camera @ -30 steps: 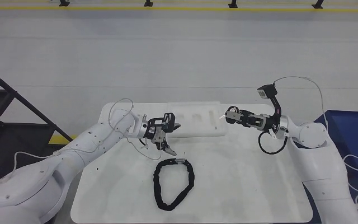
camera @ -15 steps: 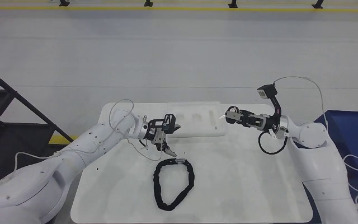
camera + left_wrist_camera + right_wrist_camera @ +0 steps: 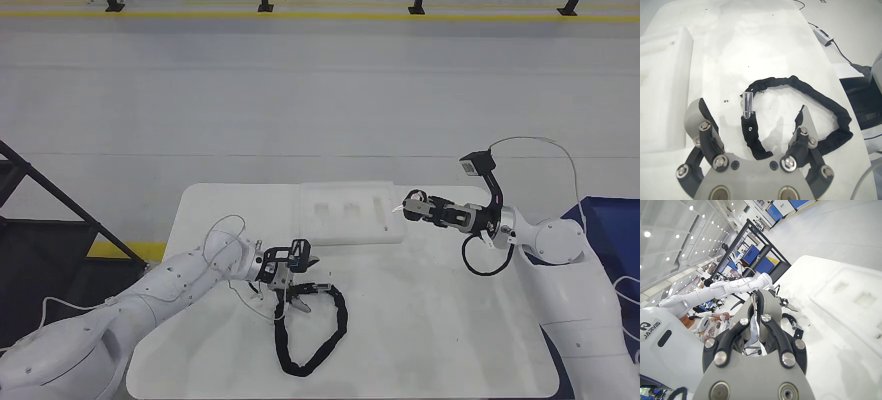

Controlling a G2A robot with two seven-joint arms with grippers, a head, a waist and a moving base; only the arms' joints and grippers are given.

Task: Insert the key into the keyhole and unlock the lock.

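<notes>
A black fabric-covered chain lock lies in a loop on the white table. Its silver lock cylinder sticks out of one sleeve end. My left gripper hangs open just over that end, one finger on each side of the cylinder and neither touching it. In the top view the left gripper is at the loop's far end. My right gripper is held above the foam tray's right end. In its own view the right gripper is shut, with a thin metal piece, the key, pinched between the pads.
A white foam tray with square recesses lies at the back of the table, beside the left gripper. A blue bin edge shows at the far right. A grey power brick and cable lie on the floor past the table edge.
The left arm has pulled back from beside the foam tray toward the near side and come down over the chain lock's cylinder end. The right arm has not moved.
</notes>
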